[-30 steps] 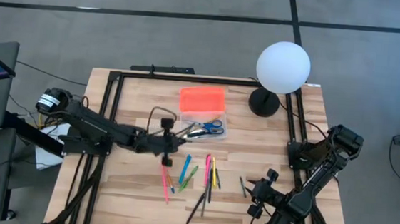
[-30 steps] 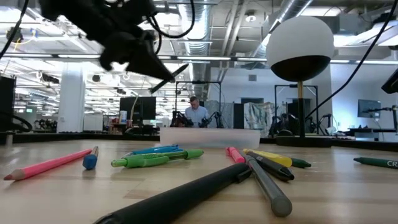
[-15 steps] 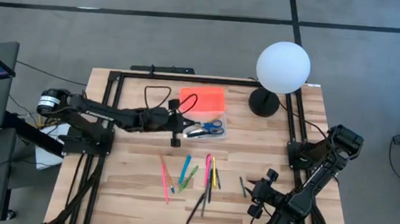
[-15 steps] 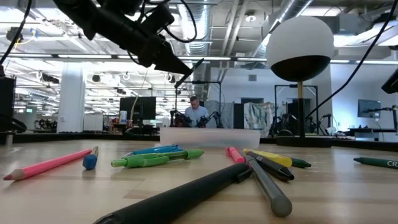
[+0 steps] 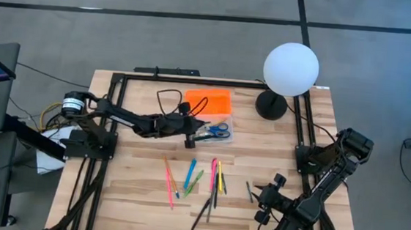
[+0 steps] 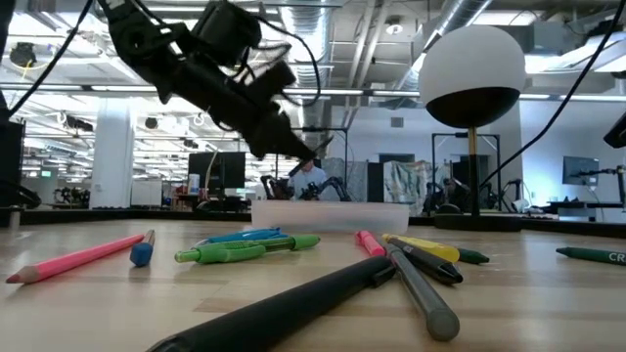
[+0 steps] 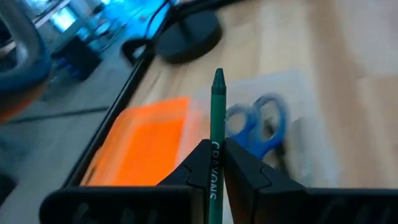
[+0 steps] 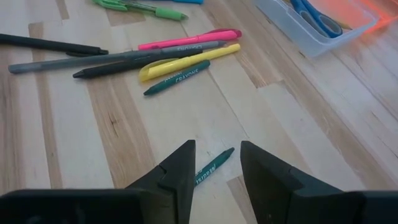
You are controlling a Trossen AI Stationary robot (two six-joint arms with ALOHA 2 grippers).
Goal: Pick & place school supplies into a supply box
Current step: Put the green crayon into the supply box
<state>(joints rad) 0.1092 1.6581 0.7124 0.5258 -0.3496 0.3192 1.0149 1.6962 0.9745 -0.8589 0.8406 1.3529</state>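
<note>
My left gripper point(image 5: 193, 132) point(image 7: 214, 148) is shut on a green crayon point(image 7: 217, 106), above the near left edge of the supply box. The box is a clear tray point(image 5: 216, 136) with blue-handled scissors point(image 7: 261, 124) in it and an orange lid point(image 5: 208, 100) lying behind it. Pens, pencils and markers point(image 5: 200, 179) lie loose at mid-table. My right gripper point(image 8: 216, 167) stands open near the right front, one finger on either side of a small green crayon point(image 8: 212, 167) that lies flat on the wood. My left gripper pinches the green crayon by its lettered body point(image 7: 216, 138) between its two fingers. The fingers lie along the crayon, whose pointed end point(image 7: 218, 76) sticks out ahead of them. The crayon is lifted clear, slanting down toward the box from the table's left.
A white globe lamp point(image 5: 291, 68) on a black base point(image 5: 271, 105) stands at the far right, next to the box. A black frame rail point(image 5: 193, 79) runs round the table. Free wood lies between the box and the loose pens.
My left gripper has carried the green crayon from above the loose pens toward the table's far edge and right, over to the box, sinking lower as it went. It has stayed shut on the crayon.
</note>
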